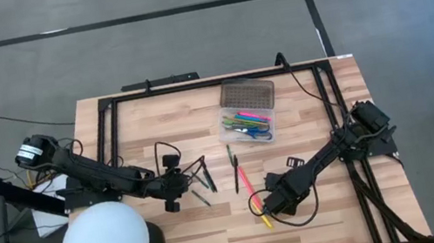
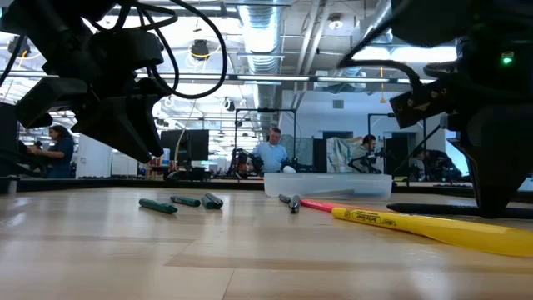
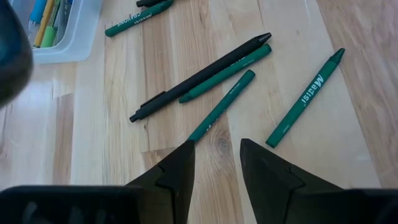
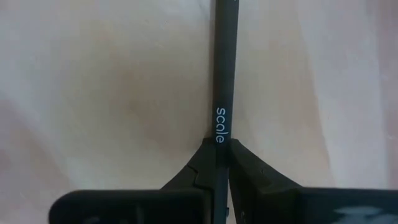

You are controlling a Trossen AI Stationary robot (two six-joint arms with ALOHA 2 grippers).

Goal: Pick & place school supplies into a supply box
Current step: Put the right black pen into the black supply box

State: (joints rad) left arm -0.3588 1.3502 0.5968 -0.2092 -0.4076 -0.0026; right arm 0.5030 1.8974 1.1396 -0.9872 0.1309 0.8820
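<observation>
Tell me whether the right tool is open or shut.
Shut: the right tool pinches a dark pen marked "scale", fingers tight on both sides.

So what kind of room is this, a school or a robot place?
Probably a robot lab or workshop. Two robot arms work at a framed wooden table, the low view shows exposed ceiling ducts and strip lights, and people sit at benches with monitors and more equipment behind.

Bare table (image 1: 155,119) lay open along the far-left edge, and a strip along the near edge looked clear too. Green pens (image 1: 200,177) and a pink pencil (image 1: 246,183) crowded the middle. The supply box (image 1: 248,109) blocked the far-middle edge.
</observation>
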